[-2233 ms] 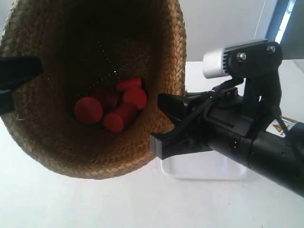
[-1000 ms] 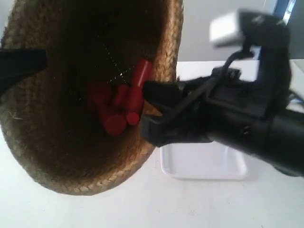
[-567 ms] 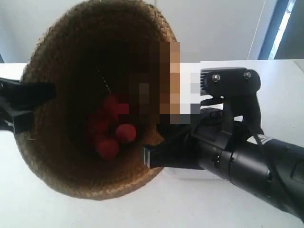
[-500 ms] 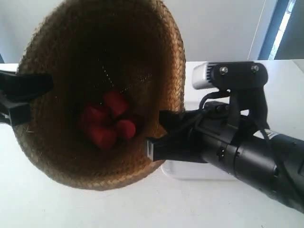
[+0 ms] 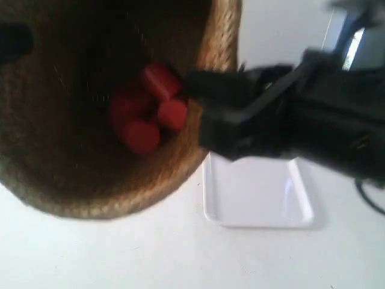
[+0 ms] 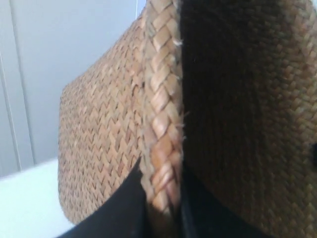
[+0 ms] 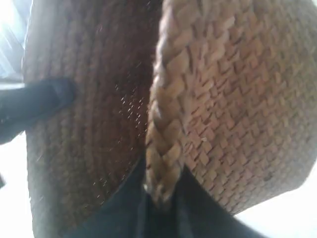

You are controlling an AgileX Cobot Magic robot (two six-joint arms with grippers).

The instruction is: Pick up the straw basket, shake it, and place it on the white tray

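The straw basket point(image 5: 72, 180) hangs in the air, blurred, its dark mouth turned to the exterior view, with several red cylinders point(image 5: 147, 114) inside. The gripper point(image 5: 201, 111) of the arm at the exterior view's right pinches its rim; a dark finger point(image 5: 15, 42) of the other arm shows at the opposite rim. My left gripper point(image 6: 162, 210) is shut on the braided rim point(image 6: 161, 124). My right gripper point(image 7: 161, 201) is shut on the rim point(image 7: 166, 114) too. The white tray point(image 5: 258, 198) lies on the table, below and beside the basket.
A white table top point(image 5: 120, 253) runs under the basket and tray. A pale wall point(image 5: 277, 30) and a window strip point(image 5: 355, 36) stand behind. The other arm's black finger point(image 7: 34, 104) shows across the basket in the right wrist view.
The basket has swung up and down between both grippers and now sits higher and closer, blurred. The red cylinders have tumbled about inside. Both grippers kept their hold on the rim.
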